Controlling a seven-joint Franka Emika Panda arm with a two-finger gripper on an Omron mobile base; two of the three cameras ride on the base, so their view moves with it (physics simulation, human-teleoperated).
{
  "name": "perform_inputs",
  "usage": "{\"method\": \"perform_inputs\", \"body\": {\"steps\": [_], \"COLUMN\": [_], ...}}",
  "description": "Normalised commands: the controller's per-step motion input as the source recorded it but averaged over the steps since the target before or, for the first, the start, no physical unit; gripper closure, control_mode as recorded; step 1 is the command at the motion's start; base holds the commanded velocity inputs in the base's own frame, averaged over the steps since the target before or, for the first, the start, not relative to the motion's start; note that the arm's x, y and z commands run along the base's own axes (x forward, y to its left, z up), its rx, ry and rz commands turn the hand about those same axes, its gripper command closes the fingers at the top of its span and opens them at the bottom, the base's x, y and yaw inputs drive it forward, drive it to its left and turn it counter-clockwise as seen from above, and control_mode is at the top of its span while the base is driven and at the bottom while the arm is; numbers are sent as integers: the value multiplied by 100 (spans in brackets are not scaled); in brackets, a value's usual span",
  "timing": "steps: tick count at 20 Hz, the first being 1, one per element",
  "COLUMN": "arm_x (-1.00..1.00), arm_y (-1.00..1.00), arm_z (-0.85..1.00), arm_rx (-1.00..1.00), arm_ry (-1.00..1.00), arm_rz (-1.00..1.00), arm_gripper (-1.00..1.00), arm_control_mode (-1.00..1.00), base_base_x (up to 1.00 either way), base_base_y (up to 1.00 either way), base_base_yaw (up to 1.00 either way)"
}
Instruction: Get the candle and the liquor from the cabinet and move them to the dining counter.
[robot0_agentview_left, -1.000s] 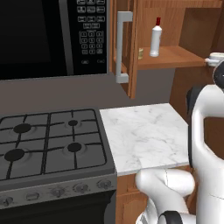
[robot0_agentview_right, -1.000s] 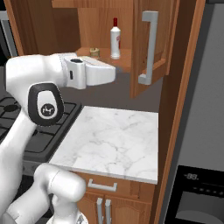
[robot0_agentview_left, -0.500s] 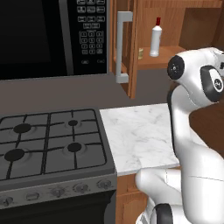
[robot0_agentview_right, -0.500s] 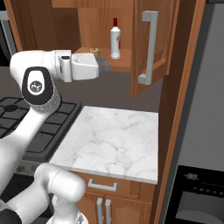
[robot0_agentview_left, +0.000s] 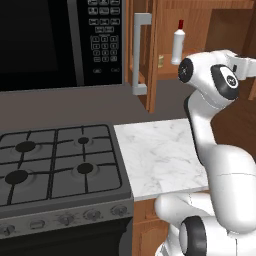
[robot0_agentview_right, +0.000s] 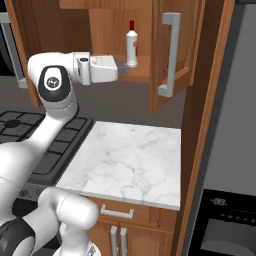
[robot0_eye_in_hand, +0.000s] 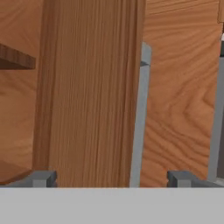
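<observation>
The liquor (robot0_agentview_left: 178, 44) (robot0_agentview_right: 132, 43), a slim white bottle with a red cap, stands upright on the shelf of the open cabinet (robot0_agentview_right: 135, 75). A tiny tan candle (robot0_agentview_left: 161, 60) sits on the same shelf, left of the bottle. My gripper (robot0_agentview_right: 121, 67) (robot0_eye_in_hand: 111, 179) is open and holds nothing. It hovers at shelf height in front of the cabinet, just left of and below the bottle, pointing toward the open right door. In the hand view its fingertips (robot0_eye_in_hand: 43, 178) frame that door's wooden edge and grey bar handle (robot0_eye_in_hand: 138, 118).
Both cabinet doors hang open, with the left handle (robot0_agentview_left: 140, 52) and the right handle (robot0_agentview_right: 170, 55) sticking out. Below lie a small marble slab (robot0_agentview_left: 160, 155) (robot0_agentview_right: 130, 155) and a gas stove (robot0_agentview_left: 55, 160). A black microwave (robot0_agentview_left: 60, 40) is on the left and a tall appliance (robot0_agentview_right: 225, 150) on the right.
The arm has swung upward and the hand has risen from below the shelf to shelf level, closer to the cabinet opening. The jaws stayed open.
</observation>
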Motion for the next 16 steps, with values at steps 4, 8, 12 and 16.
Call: {"method": "perform_inputs", "body": {"steps": [4, 8, 12, 16], "arm_x": [31, 19, 2, 13], "arm_y": [0, -2, -30, -28], "arm_z": [-1, 0, 0, 0], "arm_rx": [0, 0, 0, 0], "arm_ry": [0, 0, 0, 0], "arm_rz": [0, -1, -12, -16], "arm_gripper": [-100, -100, -100, -100], "arm_control_mode": [-100, -100, -100, -100], "base_base_x": [0, 0, 0, 0], "base_base_y": [0, 0, 0, 0], "base_base_yaw": [0, 0, 0, 0]}}
